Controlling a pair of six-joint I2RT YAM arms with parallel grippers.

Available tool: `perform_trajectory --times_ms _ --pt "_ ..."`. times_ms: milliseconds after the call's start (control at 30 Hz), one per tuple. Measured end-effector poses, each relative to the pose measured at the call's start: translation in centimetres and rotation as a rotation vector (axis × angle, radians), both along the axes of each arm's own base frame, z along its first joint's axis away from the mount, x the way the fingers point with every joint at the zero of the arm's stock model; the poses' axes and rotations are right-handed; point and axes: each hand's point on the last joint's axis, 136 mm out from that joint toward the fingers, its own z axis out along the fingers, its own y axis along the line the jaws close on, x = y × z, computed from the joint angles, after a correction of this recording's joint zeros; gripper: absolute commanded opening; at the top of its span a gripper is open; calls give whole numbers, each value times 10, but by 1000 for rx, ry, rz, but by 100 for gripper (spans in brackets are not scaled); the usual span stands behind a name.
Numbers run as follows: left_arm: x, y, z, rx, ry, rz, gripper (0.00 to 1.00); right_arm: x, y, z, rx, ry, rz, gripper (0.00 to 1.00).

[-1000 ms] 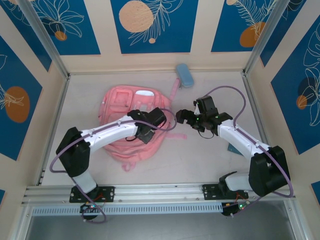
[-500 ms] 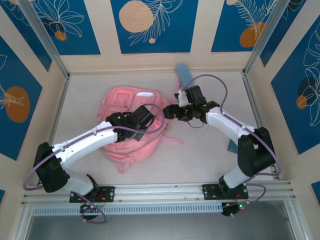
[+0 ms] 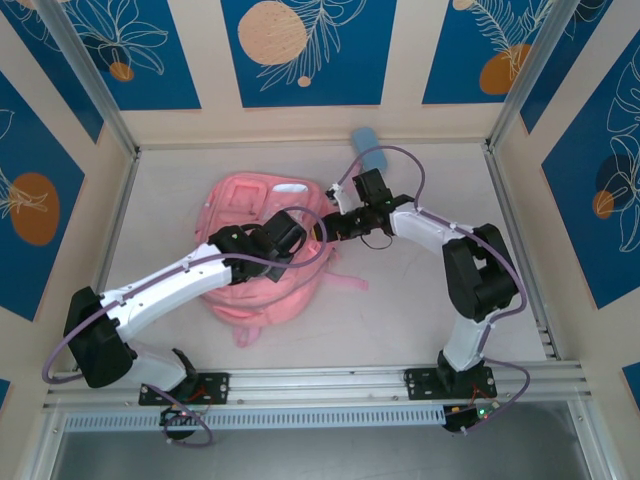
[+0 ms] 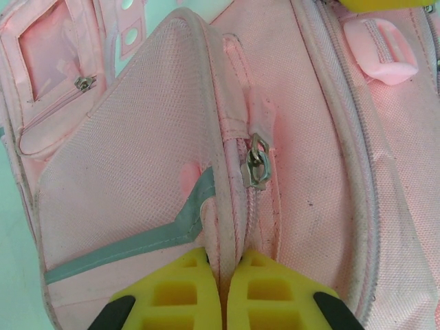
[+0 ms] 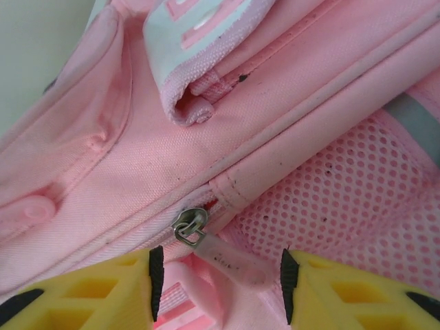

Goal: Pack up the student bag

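My left gripper (image 4: pixel 224 265) is clamped on a seam of the student bag (image 3: pixel 240 200), which lies left of centre on the table (image 3: pixel 410 320); my right gripper (image 5: pixel 220 271) stands apart astride its clear zipper pull (image 5: pixel 230 261).

The student bag (image 4: pixel 302 206) is matt pink woven cloth with a fine, grainy weave. Its side pocket (image 5: pixel 344 199) is open pink mesh, trimmed with a smoother grey strip (image 4: pixel 137 240). The zipper slider (image 5: pixel 189 227) is dull grey metal with a translucent, soft-looking plastic pull (image 5: pixel 230 258), and my left gripper (image 4: pixel 221 265) wears matt yellow plastic pads.
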Motion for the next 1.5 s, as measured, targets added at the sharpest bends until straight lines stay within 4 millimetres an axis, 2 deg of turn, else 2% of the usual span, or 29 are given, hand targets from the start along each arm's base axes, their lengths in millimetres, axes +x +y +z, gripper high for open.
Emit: perform_trajectory --times_ms 400,533,800,1133,1233,1400,1500 --pt "0 0 2 -18 4 0 0 5 13 -6 29 -63 143 40" --pt "0 -1 1 -23 8 -1 0 3 12 -9 31 -59 174 31" --pt "0 -1 1 -26 10 -2 0 0 11 -4 42 -72 206 9" --pt "0 -1 0 -26 13 -2 0 4 1 8 16 -103 185 2" --pt "0 -1 0 -26 14 -2 0 3 1 13 18 -108 185 3" --pt "-1 -1 0 -25 15 -2 0 1 0 14 13 -105 184 30" --pt "0 0 0 -25 14 -1 0 -1 0 13 8 -98 186 38"
